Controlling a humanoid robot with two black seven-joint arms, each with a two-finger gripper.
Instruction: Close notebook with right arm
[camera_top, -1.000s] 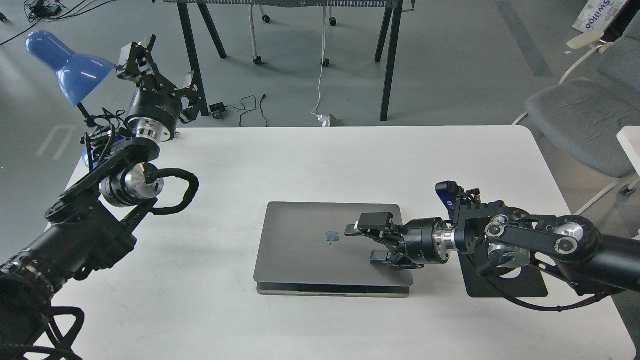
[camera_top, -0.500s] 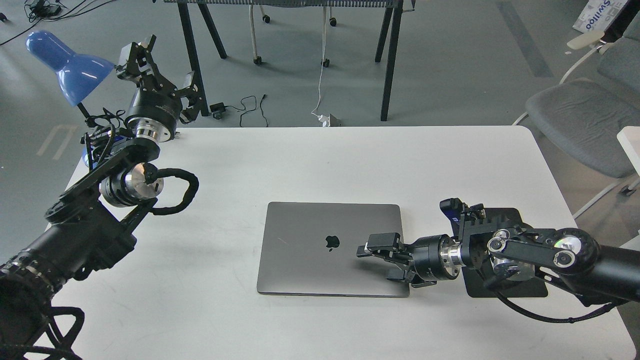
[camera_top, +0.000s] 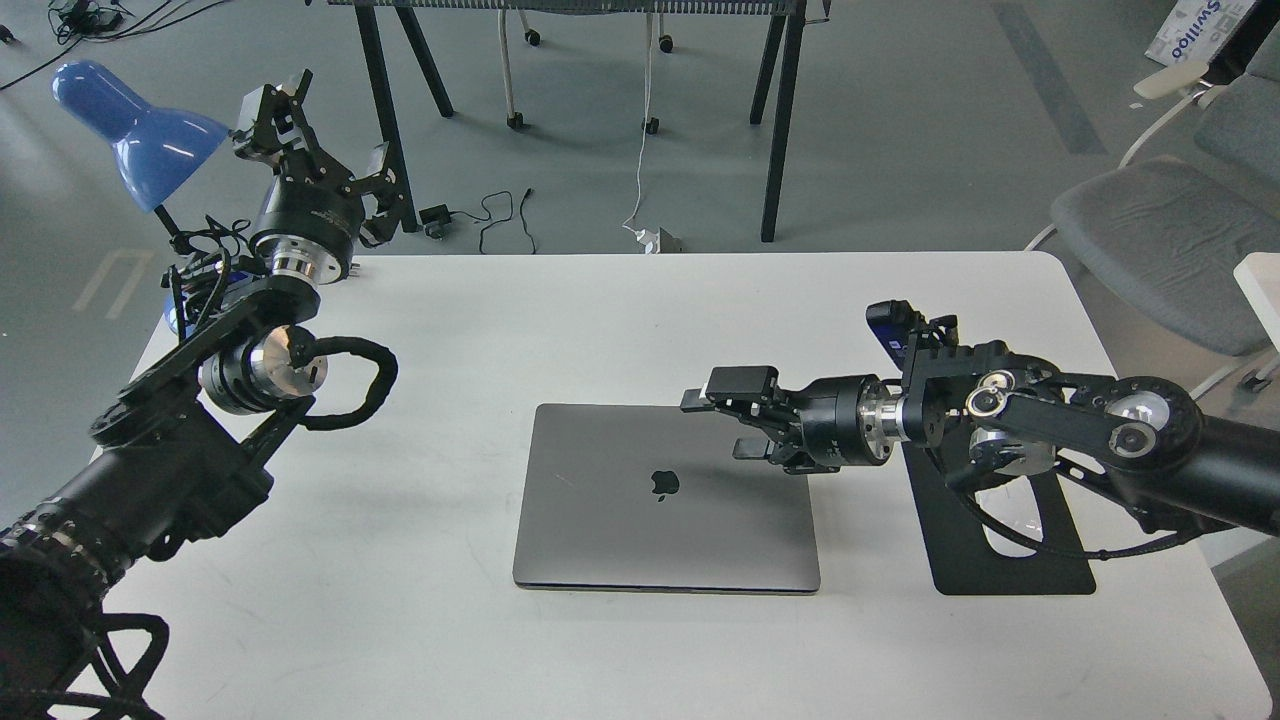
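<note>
- One notebook (camera_top: 665, 500): slim space-grey metal, lid fully down and flat, dark apple logo at the lid's centre; it lies on the near middle of the table, front edge toward the viewer.
- One right arm (camera_top: 1090, 440): black, silver joint rings, corrugated cable, small blue part by the wrist; it reaches in from the right edge above the mouse pad.
- One right gripper (camera_top: 722, 425): fingers parted, holding nothing, poised over the notebook's far right corner; whether it touches the lid cannot be told.
- One left gripper (camera_top: 315, 135): raised at the table's far left corner beside the lamp, fingers spread, empty.
- One blue desk lamp (camera_top: 135, 130): shade tilted, at the far left.
- One flat black mouse pad (camera_top: 1010, 560): just right of the notebook, apart from it.
- One white table (camera_top: 620, 310): rounded corners, matte top.
- One grey office chair (camera_top: 1160, 230): beyond the right edge.
- Room: grey floor, black trestle legs (camera_top: 780, 120) behind, loose cables (camera_top: 500, 215) and a white power adapter (camera_top: 655, 240) on the floor.
</note>
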